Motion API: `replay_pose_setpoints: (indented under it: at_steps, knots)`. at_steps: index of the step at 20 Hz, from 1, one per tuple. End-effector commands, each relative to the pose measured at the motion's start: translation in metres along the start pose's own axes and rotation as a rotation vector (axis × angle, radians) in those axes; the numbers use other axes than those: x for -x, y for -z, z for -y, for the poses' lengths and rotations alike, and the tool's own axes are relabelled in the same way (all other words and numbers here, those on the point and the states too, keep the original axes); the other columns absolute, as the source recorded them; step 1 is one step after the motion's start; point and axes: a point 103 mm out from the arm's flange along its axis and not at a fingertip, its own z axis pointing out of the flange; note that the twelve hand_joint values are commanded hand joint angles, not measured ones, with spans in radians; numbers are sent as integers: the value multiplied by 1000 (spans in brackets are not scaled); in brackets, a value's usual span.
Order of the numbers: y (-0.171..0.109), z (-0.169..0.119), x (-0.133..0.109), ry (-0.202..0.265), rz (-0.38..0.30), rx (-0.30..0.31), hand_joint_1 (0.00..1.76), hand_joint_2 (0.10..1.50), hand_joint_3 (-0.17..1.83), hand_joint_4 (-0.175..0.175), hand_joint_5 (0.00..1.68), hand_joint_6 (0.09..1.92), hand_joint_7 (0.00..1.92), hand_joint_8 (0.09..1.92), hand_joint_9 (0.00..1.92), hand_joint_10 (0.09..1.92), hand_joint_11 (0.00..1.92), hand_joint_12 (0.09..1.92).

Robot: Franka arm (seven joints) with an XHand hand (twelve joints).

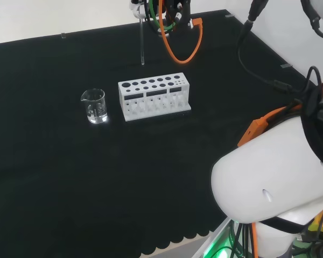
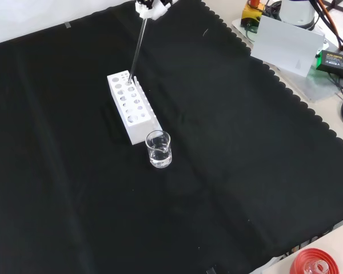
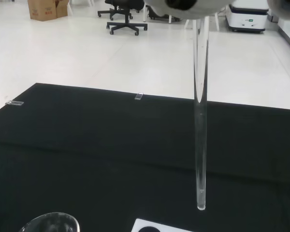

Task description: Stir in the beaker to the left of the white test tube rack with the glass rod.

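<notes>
Front view first: nearest the camera stands the beaker [image 2: 159, 149], clear glass with a little clear liquid in its bottom, upright on the black cloth [image 2: 228, 171]. Just behind it, touching or nearly so, the white test tube rack [image 2: 131, 114] runs away from the camera, its rows of round holes facing up. Farther back, above the rack's far end, the glass rod [image 2: 137, 48] hangs nearly upright with its lower tip in the air close over the rack, well short of the beaker. At the very top edge the hand [image 2: 148, 8] grips the rod's upper end, though how its fingers curl round the glass I cannot tell. Head view puts the beaker left of the rack, the rod hanging beyond both.
</notes>
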Motion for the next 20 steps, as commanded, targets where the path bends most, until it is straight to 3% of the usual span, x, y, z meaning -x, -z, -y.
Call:
replay_pose_setpoints:
  at_steps: [1, 11, 20]
  knots:
    - [1, 1, 0, 1, 5, -6, 1334, 1039, -175, -175, 1421, 87, 1463, 421, 1794, 234, 1637, 454]
    - [9, 4, -10, -3, -31, -1, 1334, 1039, -175, -175, 1421, 87, 1461, 427, 1799, 226, 1638, 454]
    - [14, -4, -52, 73, -58, -12, 1334, 1039, -175, -175, 1421, 87, 1461, 428, 1804, 220, 1639, 455]
